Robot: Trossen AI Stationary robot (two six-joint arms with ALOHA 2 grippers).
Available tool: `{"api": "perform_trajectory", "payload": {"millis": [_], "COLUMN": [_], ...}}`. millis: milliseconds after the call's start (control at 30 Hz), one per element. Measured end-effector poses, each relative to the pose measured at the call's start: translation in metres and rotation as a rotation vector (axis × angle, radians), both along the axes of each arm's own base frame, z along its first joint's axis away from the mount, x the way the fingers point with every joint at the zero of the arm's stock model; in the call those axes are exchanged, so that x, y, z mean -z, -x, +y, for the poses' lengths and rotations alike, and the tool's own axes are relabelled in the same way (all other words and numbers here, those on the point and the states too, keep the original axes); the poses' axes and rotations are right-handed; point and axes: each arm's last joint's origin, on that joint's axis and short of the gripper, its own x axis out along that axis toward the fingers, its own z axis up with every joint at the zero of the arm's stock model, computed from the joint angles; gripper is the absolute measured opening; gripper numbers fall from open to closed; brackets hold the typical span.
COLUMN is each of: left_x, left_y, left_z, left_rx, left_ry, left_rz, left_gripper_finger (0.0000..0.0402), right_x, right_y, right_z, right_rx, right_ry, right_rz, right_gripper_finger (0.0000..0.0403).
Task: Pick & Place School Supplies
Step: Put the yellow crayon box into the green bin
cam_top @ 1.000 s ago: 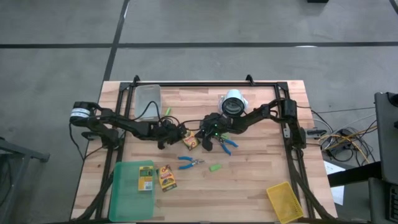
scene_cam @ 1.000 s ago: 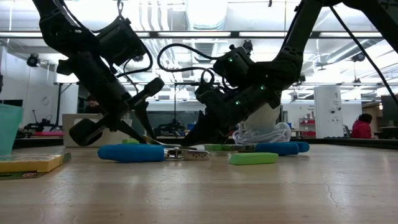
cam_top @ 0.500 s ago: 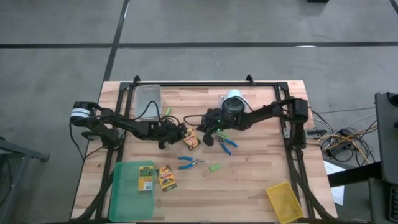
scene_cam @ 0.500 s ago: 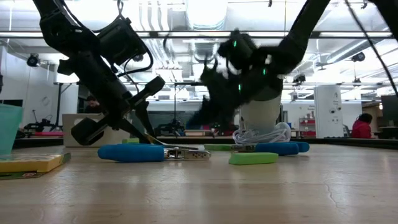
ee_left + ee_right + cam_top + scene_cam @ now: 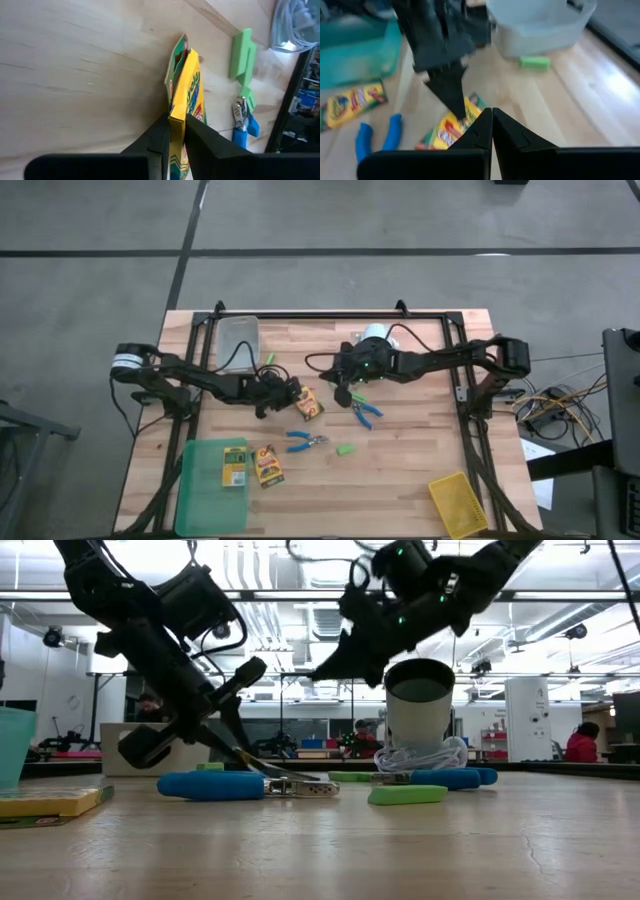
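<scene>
Left gripper (image 5: pixel 296 395), fingers clamped on crayon box (image 5: pixel 308 405) at frame centre: lift vertically, keeping grip. Right gripper (image 5: pixel 341 393) closed, empty.

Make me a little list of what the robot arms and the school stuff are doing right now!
left gripper: low at the table, fingers shut on a crayon box
right gripper: lifted above the table, fingers shut, holding nothing
other crayon boxes: one on the green tray, one on the wood beside it
pliers: two pairs lying on the table
green block: lying beside the pliers
yellow bin: at a table corner
</scene>
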Motion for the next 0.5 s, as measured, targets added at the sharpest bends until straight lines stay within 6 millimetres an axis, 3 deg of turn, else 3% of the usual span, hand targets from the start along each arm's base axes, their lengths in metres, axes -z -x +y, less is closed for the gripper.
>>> {"api": "perform_trajectory", "payload": {"millis": [233,500], "left_x": [-0.009,-0.028], "left_y": [-0.003,-0.009], "left_z": [0.000,0.000], "left_rx": [0.006,0.064], "left_ry": [-0.005,-0.072], "left_rz": [-0.033,-0.092], "left_gripper_finger": [0.0051,0.0051], "right_x": [-0.013,-0.008], "right_y": [0.004,0.006], "right_z": [0.001,0.001], "right_rx": [0.002,0.001], "right_ry": [0.012,0.005], "right_rz": [-0.036,0.012], "right_gripper_finger": [0.0008,0.0008]}}
